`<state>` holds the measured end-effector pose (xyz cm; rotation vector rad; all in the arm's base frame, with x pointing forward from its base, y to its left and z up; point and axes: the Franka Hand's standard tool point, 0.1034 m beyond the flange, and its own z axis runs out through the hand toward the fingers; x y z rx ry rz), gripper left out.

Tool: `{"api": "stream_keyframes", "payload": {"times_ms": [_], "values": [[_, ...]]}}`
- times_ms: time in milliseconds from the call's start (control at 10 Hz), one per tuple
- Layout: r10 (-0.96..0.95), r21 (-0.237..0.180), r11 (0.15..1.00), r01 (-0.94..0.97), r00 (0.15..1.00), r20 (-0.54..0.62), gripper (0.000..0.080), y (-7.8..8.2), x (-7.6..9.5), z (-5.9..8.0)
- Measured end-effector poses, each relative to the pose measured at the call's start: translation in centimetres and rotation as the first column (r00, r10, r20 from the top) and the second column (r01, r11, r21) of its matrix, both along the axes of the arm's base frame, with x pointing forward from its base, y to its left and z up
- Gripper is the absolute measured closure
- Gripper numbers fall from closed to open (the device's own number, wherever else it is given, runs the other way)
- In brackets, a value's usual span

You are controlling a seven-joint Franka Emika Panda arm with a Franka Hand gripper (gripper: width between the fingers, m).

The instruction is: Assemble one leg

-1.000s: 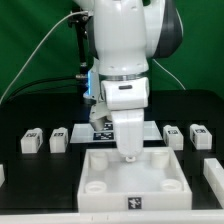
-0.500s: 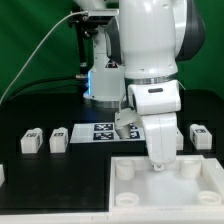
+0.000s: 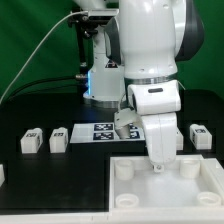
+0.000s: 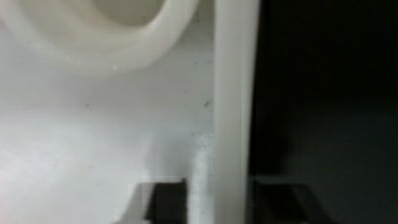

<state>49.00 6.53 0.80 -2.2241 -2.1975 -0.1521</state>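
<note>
A: Largest first?
B: Arm (image 3: 150,50) stands mid-desk (image 3: 35,115) and hides part of the marker board (image 3: 103,130). In front of it is the panel (image 3: 160,200), with round corner sockets.
A: Legs?
B: None held. Leg (image 3: 59,138) and second leg (image 3: 32,140) sit on the desk at the panel's 10 o'clock, third and fourth leg (image 3: 198,135) at 1 o'clock.
A: Fingers (image 4: 166,203)?
B: Gripper (image 3: 155,166) is opening on the panel's rear wall.

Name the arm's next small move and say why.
Probably open the tool and lift it straight off the panel's far rim, which it straddles in the wrist view. No leg is in hand; they lie in a row beyond the panel, so one must be fetched next.
</note>
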Motion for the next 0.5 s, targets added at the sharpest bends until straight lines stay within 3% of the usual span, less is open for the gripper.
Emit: {"api": "stream_keyframes", "payload": {"times_ms": [100,200,300,500], "values": [[-0.002,0.0,1.0,0.002,1.0,0.0,0.0486,-0.02,0.0,0.0],[-0.002,0.0,1.0,0.002,1.0,0.0,0.0293,-0.04,0.0,0.0],[-0.003,0.0,1.0,0.003,1.0,0.0,0.0195,-0.05,0.01,0.0],[-0.005,0.0,1.0,0.005,1.0,0.0,0.0164,-0.09,0.01,0.0]]}}
